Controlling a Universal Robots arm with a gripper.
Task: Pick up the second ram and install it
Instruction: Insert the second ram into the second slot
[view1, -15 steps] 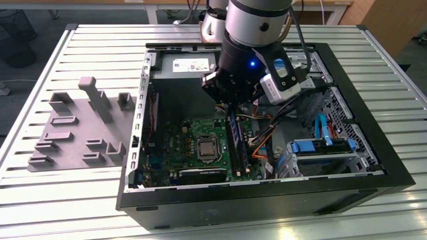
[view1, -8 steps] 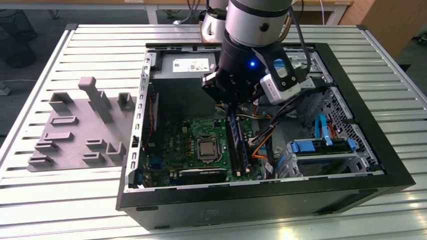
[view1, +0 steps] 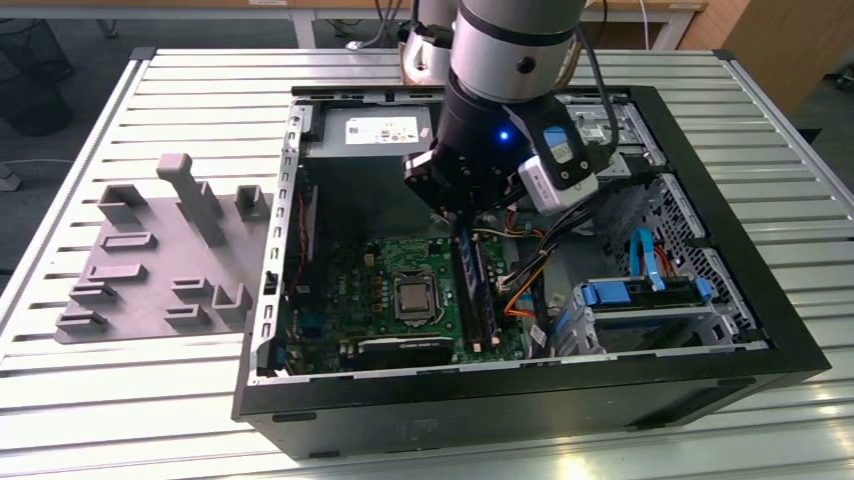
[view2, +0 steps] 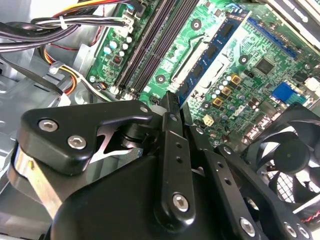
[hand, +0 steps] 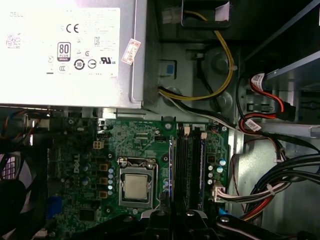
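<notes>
Mostly the claw is hidden in the exterior view: the silver-and-black robot arm (view1: 514, 90) reaches steeply down into the open black metal computer case (view1: 534, 400), and the blue memory stick shows beneath its bulky wrist. The case lies on its side on the silver slatted table (view1: 160, 400). A grey moulded fixture with raised blocks (view1: 160, 260) sits well apart, toward the exterior view's left.

In the second wrist view the black linked claw (view2: 177, 102) has its fingers drawn close together. The near end of the second ram (view2: 215, 47), a thin blue-green memory stick with a row of small dark chips, disappears between their tips. The claw appears to be clamped on that end, though the contact itself is covered. The stick slants above the green motherboard (view2: 250, 55) and overlaps part of the silver processor socket, beside the long black slots (view2: 150, 45) and not in them. A black round fan (view2: 290, 155) is cut off at the frame's edge, and bundled black, yellow and red cables (view2: 60, 30) cross the opposite corner.

In the first wrist view the ram shows edge-on as a thin blue line (hand: 171, 165) between the square silver processor (hand: 136, 186) and the slots (hand: 189, 165). The claw (hand: 172, 215) is partly cut off, and the grey labelled power supply box (hand: 70, 50) is overexposed.
</notes>
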